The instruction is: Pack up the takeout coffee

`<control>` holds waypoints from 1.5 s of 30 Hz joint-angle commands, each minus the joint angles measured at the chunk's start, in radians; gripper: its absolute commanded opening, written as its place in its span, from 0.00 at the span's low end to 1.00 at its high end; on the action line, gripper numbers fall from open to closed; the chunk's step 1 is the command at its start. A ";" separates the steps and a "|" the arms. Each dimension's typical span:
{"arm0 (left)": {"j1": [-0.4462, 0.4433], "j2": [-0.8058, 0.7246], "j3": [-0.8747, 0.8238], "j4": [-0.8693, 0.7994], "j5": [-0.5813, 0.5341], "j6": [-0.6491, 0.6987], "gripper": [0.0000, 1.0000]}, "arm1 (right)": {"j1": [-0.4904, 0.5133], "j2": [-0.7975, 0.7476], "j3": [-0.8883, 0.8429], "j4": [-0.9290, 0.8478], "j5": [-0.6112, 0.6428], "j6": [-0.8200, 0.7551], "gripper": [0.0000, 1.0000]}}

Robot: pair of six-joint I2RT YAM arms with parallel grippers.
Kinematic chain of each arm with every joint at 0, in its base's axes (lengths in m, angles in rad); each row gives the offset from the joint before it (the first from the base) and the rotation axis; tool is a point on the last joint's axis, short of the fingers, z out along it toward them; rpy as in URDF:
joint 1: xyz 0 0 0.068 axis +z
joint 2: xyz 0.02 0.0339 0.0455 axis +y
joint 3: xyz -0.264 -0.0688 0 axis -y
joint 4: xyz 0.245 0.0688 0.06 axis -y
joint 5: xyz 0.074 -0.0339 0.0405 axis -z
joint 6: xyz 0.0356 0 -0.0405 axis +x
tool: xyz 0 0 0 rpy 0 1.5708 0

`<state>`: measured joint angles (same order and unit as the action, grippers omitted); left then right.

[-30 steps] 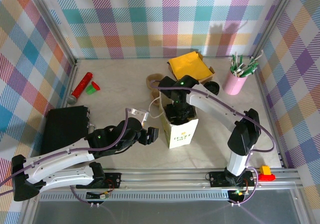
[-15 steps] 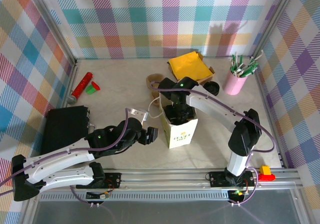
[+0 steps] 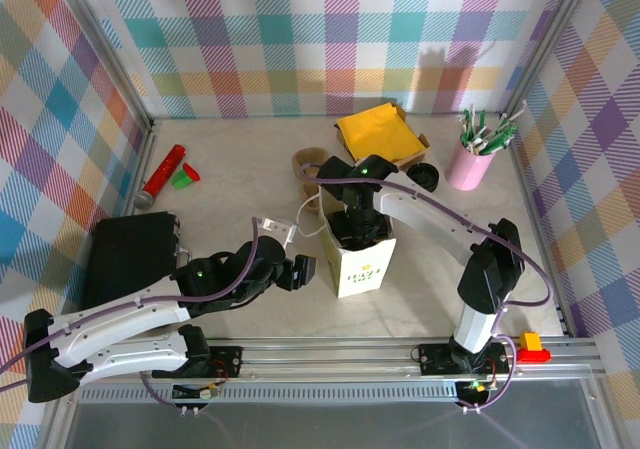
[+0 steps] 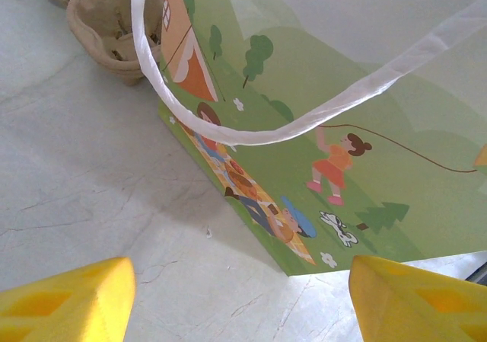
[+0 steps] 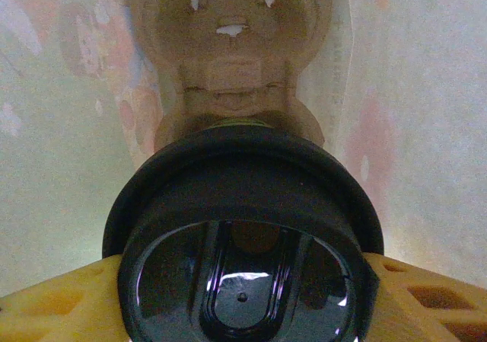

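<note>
- Right wrist view: the right gripper stands part-way open, its yellow fingers pressed against either side of the takeout coffee, a small cup of which the round black plastic lid is what shows.
- The lid sits squarely between the two fingers, touching both, and bulges out past their tips.
- Beyond the fingertips lies a moulded brown pulp carrier. I cannot tell whether the cup's base rests in it.
- To each side of the fingers rise the pale inner walls of the white paper bag, so the cup and the fingers are inside the bag.
- From the top external view the right gripper is sunk into the open mouth of the upright white paper bag.
- Left wrist view: the left gripper is spread wide, with one yellow fingertip at each lower corner and nothing between them but the pale table.
- Ahead of these fingers stands the bag's outer face, printed with green hills and children, and apart from the tips.
- The bag's white handle loop hangs across it.
- Ahead and to the left of the fingers is another brown pulp carrier, on the table beside the bag.
- From above, the left gripper hovers just beside the bag's left side.
</note>
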<state>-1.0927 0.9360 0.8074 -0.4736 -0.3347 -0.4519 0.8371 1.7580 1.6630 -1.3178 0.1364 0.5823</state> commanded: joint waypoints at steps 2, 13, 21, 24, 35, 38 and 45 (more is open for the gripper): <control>-0.012 0.000 0.034 -0.017 -0.025 -0.001 0.74 | 0.005 -0.034 -0.012 0.000 -0.015 -0.019 0.56; -0.012 0.001 0.034 -0.022 -0.027 0.000 0.74 | 0.005 -0.021 -0.016 0.015 -0.020 -0.046 0.56; -0.012 0.002 0.036 -0.024 -0.029 0.002 0.74 | 0.005 -0.010 -0.015 0.020 -0.020 -0.099 0.56; -0.012 0.002 0.036 -0.023 -0.029 0.003 0.74 | 0.004 -0.009 -0.019 0.020 -0.008 -0.114 0.56; -0.012 -0.005 0.025 -0.025 -0.028 -0.007 0.74 | 0.003 -0.012 -0.058 0.045 -0.016 -0.118 0.56; -0.012 -0.006 0.023 -0.024 -0.029 -0.008 0.74 | 0.003 -0.009 -0.070 0.055 -0.019 -0.115 0.56; -0.012 -0.008 0.022 -0.025 -0.030 -0.010 0.74 | 0.003 -0.002 -0.083 0.071 -0.024 -0.112 0.56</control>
<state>-1.0927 0.9367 0.8165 -0.4812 -0.3439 -0.4553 0.8371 1.7569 1.5929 -1.2549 0.1215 0.4774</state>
